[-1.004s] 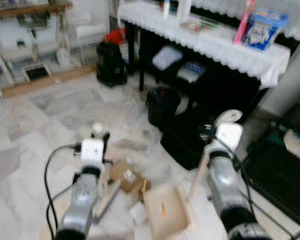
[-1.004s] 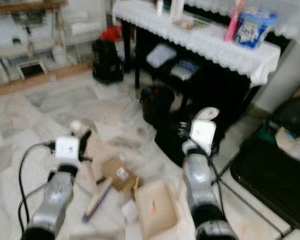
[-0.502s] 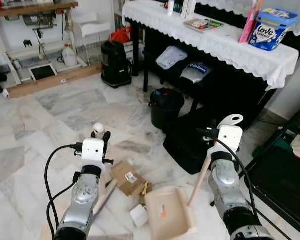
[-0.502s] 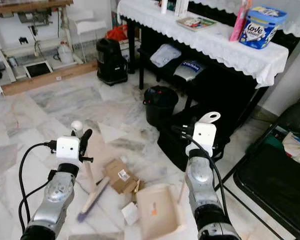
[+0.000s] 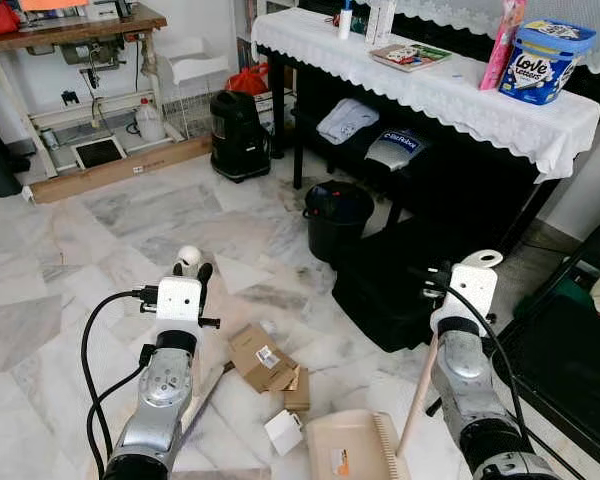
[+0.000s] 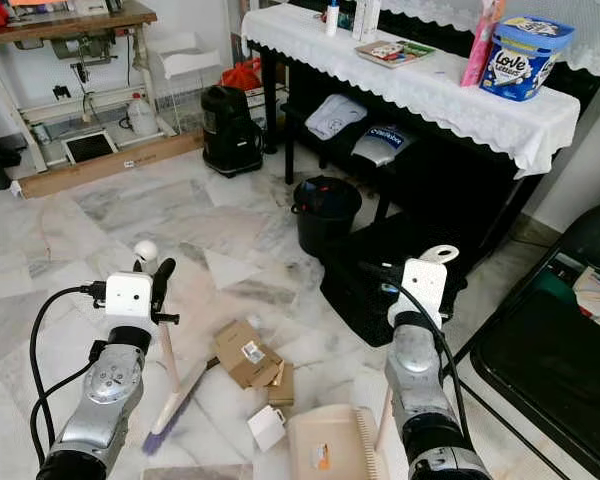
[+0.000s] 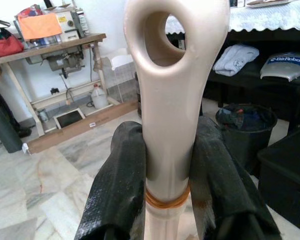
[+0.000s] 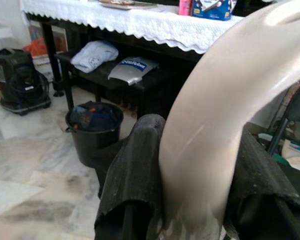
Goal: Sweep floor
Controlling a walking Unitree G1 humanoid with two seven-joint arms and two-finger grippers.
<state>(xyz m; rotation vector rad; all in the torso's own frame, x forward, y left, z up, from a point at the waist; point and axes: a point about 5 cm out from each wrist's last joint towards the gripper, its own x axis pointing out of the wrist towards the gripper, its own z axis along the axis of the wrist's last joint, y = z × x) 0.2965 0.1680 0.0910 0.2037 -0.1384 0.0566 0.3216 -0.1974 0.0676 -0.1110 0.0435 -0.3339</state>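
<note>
The beige looped broom handle (image 7: pixel 172 100) is clamped by the left gripper (image 7: pixel 170 185) fingers (bristles on the marble floor (image 5: pixel 80 250)). The beige plastic dustpan (image 6: pixel 325 450) handle is gripped by the right gripper (image 8: pixel 200 190), beside brown cardboard scraps (image 5: pixel 263 358).

Bright, even daylight — head views sharp, soft shadows; the wrist views' near handles slightly blurred.

The dustpan (image 5: pixel 355 455) is cut off by the frame edge; the broom (image 6: pixel 170 395) handle is partly hidden behind the left arm.
</note>
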